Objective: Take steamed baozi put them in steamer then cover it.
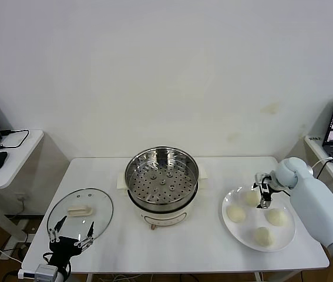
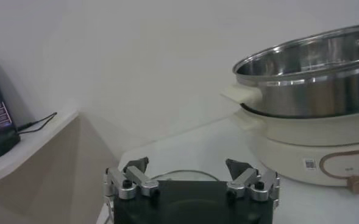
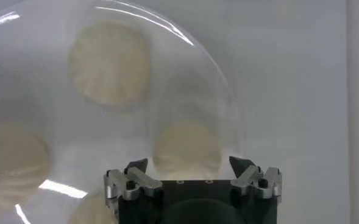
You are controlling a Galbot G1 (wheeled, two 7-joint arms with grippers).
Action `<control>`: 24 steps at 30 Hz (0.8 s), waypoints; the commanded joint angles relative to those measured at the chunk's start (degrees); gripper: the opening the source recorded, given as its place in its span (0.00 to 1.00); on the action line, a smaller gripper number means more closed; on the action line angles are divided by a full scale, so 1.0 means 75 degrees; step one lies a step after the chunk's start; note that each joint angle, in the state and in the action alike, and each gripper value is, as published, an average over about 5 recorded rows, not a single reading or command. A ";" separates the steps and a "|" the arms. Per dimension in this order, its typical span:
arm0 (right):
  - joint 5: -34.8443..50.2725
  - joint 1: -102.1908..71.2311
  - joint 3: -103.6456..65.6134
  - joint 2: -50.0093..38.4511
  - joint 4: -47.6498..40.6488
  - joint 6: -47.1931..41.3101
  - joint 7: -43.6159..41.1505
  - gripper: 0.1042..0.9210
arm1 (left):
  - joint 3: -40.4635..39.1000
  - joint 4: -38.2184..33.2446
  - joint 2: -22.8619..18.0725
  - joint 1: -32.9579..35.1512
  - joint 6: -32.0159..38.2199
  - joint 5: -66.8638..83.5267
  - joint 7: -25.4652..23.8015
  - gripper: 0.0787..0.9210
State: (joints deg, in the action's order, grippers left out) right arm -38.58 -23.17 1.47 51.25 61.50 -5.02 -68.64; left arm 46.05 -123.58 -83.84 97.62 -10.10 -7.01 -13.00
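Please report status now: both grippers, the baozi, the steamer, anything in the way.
Right gripper open, above the baozi at the plate's rear. Left gripper open, parked by the glass lid. All four baozi on plate; steamer uncovered, empty. No obstruction seen.

The steamer [image 1: 162,176] is shiny metal with holes. The lid [image 1: 80,212] is clear glass. The plate [image 1: 283,237] is glossy white. The baozi [image 1: 235,214] look smooth and soft.

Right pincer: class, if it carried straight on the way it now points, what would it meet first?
Probably the baozi on the plate directly ahead of the open right pincer, though exact depth is unclear.
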 commanded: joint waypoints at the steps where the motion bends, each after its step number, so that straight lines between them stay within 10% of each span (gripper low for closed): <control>1: 0.0177 0.0011 0.0048 0.0056 -0.0080 -0.0097 0.0112 0.88 | -0.0014 0.0041 -0.0019 -0.0015 -0.0002 -0.0003 0.0001 0.88; 24: 0.1781 0.0874 0.0688 -0.0631 0.0887 -0.0680 -0.0246 0.51 | -0.0088 0.0061 -0.0041 0.0017 0.0004 -0.0039 0.0070 0.88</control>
State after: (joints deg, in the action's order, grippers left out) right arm -34.06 -21.90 2.57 49.66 63.12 -7.23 -69.02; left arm 45.56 -123.21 -84.23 97.72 -10.10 -7.19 -12.64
